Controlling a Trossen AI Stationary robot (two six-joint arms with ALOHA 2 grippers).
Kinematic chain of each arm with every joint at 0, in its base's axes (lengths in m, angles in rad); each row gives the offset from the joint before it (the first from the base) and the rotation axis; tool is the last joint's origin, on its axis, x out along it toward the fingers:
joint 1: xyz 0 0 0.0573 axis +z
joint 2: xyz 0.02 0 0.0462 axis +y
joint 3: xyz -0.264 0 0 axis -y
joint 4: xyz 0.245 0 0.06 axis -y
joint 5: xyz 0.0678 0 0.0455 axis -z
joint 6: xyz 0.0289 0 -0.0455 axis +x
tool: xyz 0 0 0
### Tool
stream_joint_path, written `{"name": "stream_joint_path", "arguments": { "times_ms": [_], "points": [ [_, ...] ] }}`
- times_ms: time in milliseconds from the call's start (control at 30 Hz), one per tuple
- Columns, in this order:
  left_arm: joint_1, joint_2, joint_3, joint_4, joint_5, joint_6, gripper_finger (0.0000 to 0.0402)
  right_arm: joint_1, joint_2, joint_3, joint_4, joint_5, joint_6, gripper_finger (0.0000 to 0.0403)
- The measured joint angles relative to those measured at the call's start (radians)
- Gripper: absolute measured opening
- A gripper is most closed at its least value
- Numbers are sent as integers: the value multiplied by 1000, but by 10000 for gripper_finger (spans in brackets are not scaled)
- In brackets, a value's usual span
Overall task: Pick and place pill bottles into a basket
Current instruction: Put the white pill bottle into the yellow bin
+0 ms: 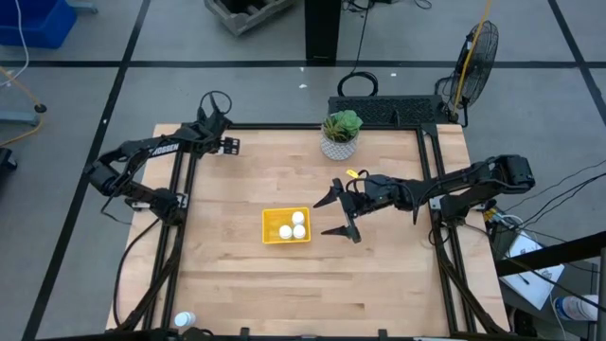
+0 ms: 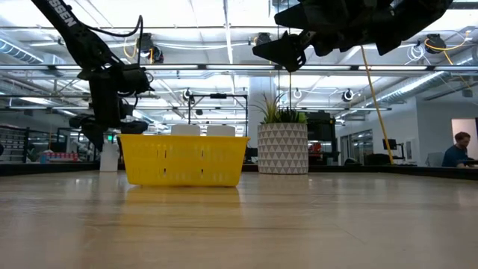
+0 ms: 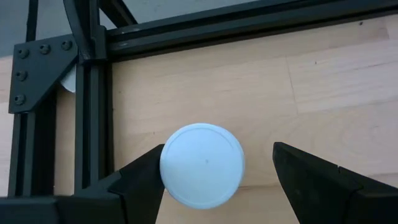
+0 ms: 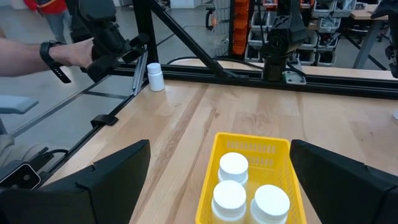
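One pill bottle stands upright on the wood at the table's left edge, beside the black frame rail; it also shows in the low view and the right wrist view. My left gripper is open, with one finger on each side of its white cap. The arm hides this bottle in the high view, where my left gripper is. The yellow basket holds three pill bottles standing on its floor. My right gripper hangs open just right of the basket, above the table. My left gripper comes at the bottle slanting down from above. One finger stands right against the rim of the cap; I cannot tell whether it touches. The other finger is clearly apart from it.
A white pot with a green plant stands at the far edge. Another white bottle sits at the near left corner. Black frame rails border the table. A person's hand with a dark wristband shows beyond the table's near edge.
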Motion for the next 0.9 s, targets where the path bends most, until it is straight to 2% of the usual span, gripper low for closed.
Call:
{"name": "stream_joint_path", "arguments": {
  "times_ms": [100,467,667,900],
  "points": [
    [0,0,0,0,0,0,283,0,0,0,0,0,0,380],
    [-3,-2,0,1,21,3,180,0,0,0,0,1,-2,380],
    [-55,-19,5,5,111,13,177,-1,0,0,0,3,-6,380],
    [-224,-156,58,-106,195,82,177,-3,0,0,0,32,-31,380]
  ]
}}
